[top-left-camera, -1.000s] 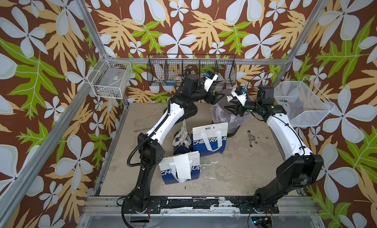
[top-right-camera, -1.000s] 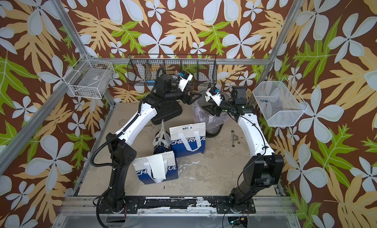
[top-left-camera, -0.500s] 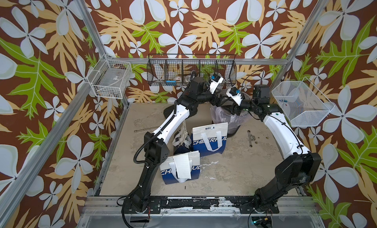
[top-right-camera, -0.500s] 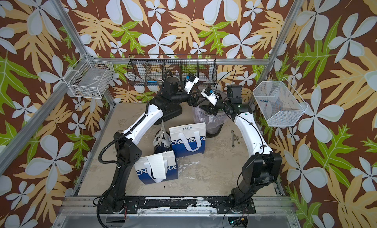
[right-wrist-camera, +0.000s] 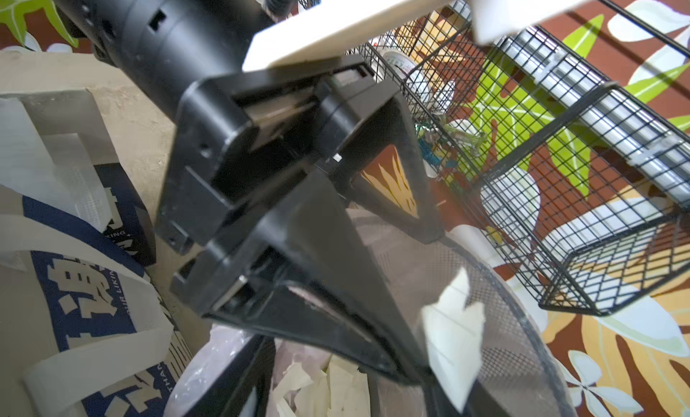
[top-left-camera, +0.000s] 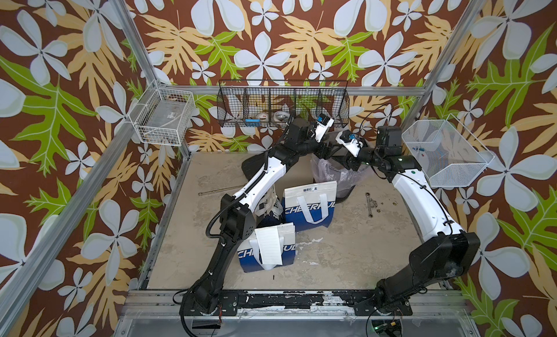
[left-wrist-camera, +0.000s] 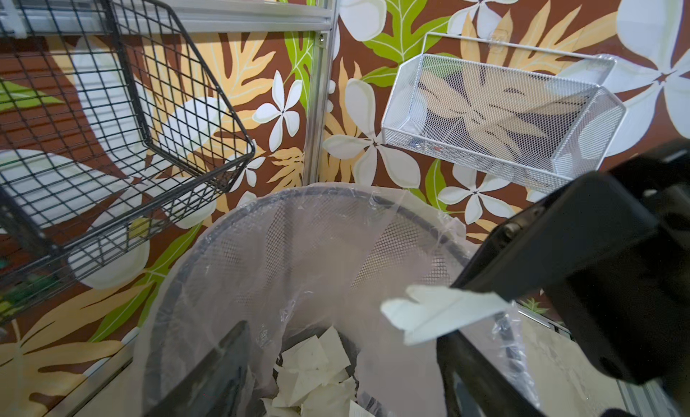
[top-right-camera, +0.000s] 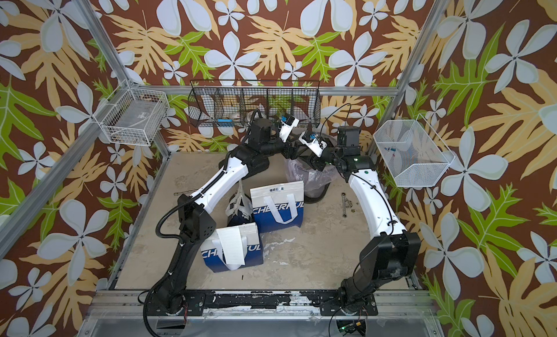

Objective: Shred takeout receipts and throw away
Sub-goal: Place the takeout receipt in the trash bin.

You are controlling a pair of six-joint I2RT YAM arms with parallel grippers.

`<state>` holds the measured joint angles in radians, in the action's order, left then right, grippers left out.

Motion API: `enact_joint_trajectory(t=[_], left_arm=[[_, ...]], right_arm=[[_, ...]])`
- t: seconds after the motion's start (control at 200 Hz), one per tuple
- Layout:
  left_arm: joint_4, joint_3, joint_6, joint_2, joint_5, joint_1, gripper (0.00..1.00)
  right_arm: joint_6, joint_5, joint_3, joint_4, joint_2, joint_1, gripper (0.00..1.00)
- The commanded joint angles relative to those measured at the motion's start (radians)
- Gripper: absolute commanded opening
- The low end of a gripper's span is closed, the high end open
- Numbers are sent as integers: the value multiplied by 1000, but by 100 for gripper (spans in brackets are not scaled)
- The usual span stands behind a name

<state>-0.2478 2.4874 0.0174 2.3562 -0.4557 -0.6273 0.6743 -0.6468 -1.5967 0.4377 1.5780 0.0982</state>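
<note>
There's one whole receipt [top-left-camera: 269, 248], a long white lined slip, lying flat on a blue-and-white bag [top-left-camera: 289, 258] well in front of the bin [top-left-camera: 324, 169]. Down inside the bin, torn pieces [left-wrist-camera: 310, 374] sit heaped, creased and cream-white. And one ragged scrap [left-wrist-camera: 440, 314] hangs over the bin's mouth.

Soft, even light filled both top views, which were sharp throughout, with only faint shadows on the mottled beige tabletop [top-left-camera: 346, 254]. Both wrist views bowed straight lines near their edges, as on the black wire basket [left-wrist-camera: 112, 135]. In the right wrist view the torn white paper scrap [right-wrist-camera: 453, 344] was blurred and the flat white bar [right-wrist-camera: 373, 19] glared, washed out.
</note>
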Motion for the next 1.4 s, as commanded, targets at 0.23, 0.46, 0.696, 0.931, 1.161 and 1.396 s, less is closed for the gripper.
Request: enact_joint_trajectory(t=[0.23, 0.46, 0.696, 0.931, 1.161, 1.396], left_arm=[[48, 5, 30, 14, 124, 6, 78], [48, 8, 32, 7, 89, 10, 78], [29, -9, 14, -28, -22, 9, 84], [95, -65, 63, -77, -153, 9, 84], [82, -49, 58, -50, -110, 9, 83], [70, -9, 60, -14, -90, 11, 82]], right_arm=[[-9, 60, 32, 76, -43, -5, 62], [-27, 59, 75, 66, -66, -37, 62], [-42, 60, 25, 66, -29, -37, 62], [5, -68, -26, 130, 23, -30, 62], [-1, -200, 1, 98, -27, -24, 62], [4, -249, 26, 95, -55, -20, 62]])
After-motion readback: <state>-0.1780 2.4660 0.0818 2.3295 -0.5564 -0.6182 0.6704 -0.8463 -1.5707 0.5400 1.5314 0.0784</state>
